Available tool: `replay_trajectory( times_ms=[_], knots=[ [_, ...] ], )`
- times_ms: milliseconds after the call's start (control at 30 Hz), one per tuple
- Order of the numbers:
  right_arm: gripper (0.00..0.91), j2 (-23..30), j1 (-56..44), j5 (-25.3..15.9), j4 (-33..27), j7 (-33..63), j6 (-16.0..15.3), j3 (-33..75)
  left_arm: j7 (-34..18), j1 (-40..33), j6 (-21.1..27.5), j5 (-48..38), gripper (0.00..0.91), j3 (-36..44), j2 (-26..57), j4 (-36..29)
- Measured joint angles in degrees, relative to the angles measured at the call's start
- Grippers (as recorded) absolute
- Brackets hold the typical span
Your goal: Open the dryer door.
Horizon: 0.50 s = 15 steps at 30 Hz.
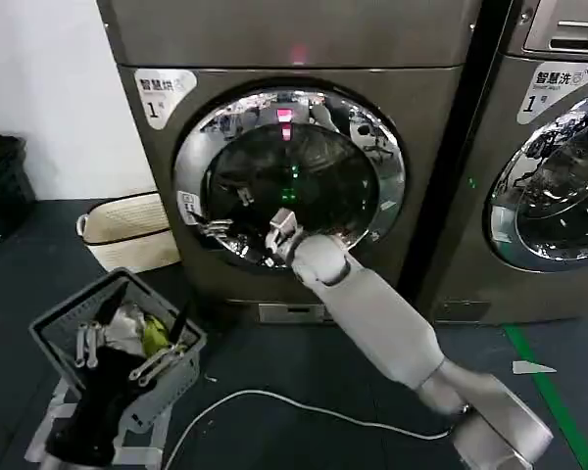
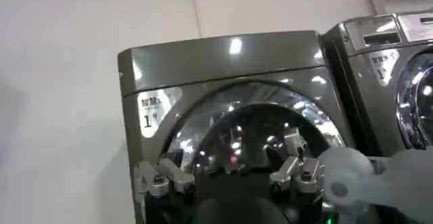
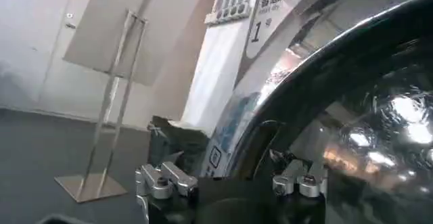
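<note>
dryer door (image 1: 304, 147) shut; right gripper (image 1: 277, 238) open-fingered at its lower chrome ring

We've got the dryer (image 1: 294, 44) dead ahead at 12 o'clock, its dryer door (image 1: 289, 176) facing us. Our right pincer (image 1: 279, 235) sits at the door's lower rim. A second machine (image 1: 554, 147) stands at 2 o'clock. A gray basket (image 1: 118, 343) and a woven basket (image 1: 132, 230) sit on the floor around 9 to 10.
</note>
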Motion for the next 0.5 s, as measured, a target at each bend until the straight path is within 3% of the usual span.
replay_trajectory(
  times_ms=[500],
  knots=[
    [0.907,2.94,1.56,0.92,-6.01,-4.74,3.84,-0.08,-0.06,0.46,-0.31,-0.17,0.907,-0.41,-0.16,0.10]
  ],
)
